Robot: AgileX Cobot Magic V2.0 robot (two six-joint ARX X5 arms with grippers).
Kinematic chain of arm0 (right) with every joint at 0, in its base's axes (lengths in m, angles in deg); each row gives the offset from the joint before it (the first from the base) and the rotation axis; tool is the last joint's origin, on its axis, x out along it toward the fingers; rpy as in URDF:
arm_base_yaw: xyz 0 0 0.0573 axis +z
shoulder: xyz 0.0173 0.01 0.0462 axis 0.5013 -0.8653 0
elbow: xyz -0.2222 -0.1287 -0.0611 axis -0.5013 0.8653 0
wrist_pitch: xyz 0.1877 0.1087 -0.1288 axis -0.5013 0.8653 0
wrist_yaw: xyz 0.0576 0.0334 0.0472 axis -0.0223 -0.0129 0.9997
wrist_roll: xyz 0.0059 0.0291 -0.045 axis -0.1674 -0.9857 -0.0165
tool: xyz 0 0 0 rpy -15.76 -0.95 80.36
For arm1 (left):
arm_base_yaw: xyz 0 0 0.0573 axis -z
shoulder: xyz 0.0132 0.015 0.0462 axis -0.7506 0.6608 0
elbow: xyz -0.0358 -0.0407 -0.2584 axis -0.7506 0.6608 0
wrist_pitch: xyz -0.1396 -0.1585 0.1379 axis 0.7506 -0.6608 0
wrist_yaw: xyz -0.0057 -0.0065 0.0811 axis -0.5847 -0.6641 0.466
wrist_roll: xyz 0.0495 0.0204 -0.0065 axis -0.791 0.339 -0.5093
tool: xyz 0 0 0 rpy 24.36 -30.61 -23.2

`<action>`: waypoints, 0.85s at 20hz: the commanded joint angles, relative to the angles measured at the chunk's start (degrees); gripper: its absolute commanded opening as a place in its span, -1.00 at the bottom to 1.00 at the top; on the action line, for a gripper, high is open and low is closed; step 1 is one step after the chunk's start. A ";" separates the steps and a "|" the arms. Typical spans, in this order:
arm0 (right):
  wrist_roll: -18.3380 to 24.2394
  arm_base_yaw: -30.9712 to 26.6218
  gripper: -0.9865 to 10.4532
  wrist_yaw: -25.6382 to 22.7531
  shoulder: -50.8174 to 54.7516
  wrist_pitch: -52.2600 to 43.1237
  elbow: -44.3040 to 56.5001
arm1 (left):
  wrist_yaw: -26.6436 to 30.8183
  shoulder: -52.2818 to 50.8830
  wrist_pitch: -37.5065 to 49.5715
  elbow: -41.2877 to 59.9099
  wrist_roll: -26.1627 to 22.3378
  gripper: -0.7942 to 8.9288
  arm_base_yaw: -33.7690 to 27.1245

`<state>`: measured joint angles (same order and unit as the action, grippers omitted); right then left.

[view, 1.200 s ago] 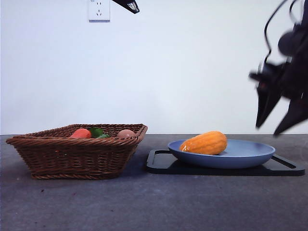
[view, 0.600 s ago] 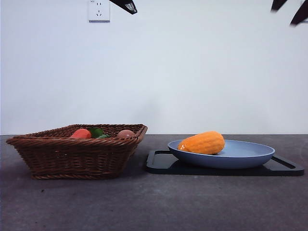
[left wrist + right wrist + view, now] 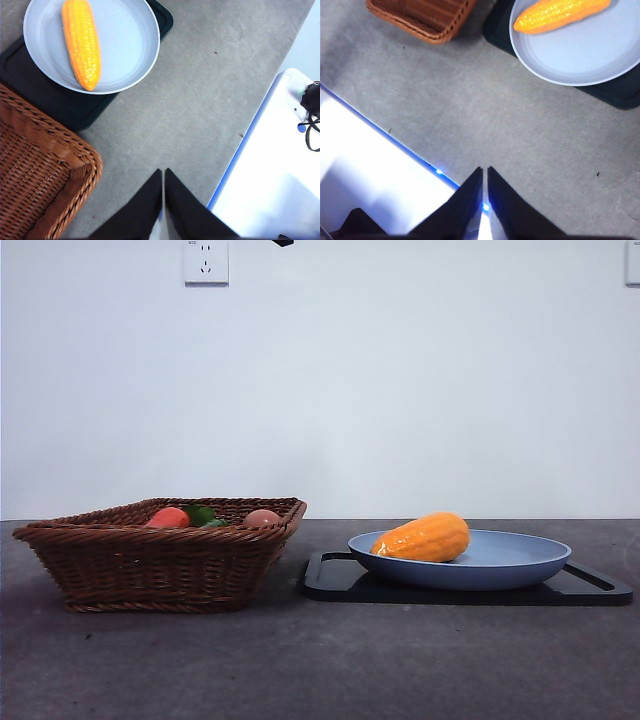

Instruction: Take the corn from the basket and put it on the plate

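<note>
Lay glossy, ridged, tapered corn [image 3: 424, 537] in matte blue round plate [image 3: 520, 562] on flat black tray [image 3: 340, 580], beside woven brown wicker basket [image 3: 150, 560]. Left fingers [image 3: 163, 187] clenched, empty, above grey worktop [image 3: 200, 100]; right fingers [image 3: 485, 185] likewise.

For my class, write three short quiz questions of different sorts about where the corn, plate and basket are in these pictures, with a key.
1. True or false: the corn lies in the basket.
2. What is under the plate? A) a black tray B) a cloth C) the basket
3. Fill in: the left gripper and right gripper both have their jaws ____.

Key: 1 false, it lies on the plate; 2 A, the black tray; 3 shut.
</note>
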<state>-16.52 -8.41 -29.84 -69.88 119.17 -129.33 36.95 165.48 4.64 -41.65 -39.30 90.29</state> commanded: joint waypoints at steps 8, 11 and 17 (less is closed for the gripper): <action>-0.66 0.17 -0.82 0.04 -0.24 -3.04 -0.66 | -0.04 0.28 7.02 -1.49 0.07 -0.82 0.37; -0.66 0.17 -0.82 0.07 -0.26 -3.80 -0.66 | -0.04 0.28 10.40 -1.49 0.07 -0.82 0.37; -0.66 0.22 -0.82 0.11 -0.26 -5.55 -0.66 | 0.00 0.28 17.11 -1.49 0.07 -0.82 0.24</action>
<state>-16.58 -8.43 -29.73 -69.86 114.12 -129.33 36.95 165.48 21.14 -41.65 -39.30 90.24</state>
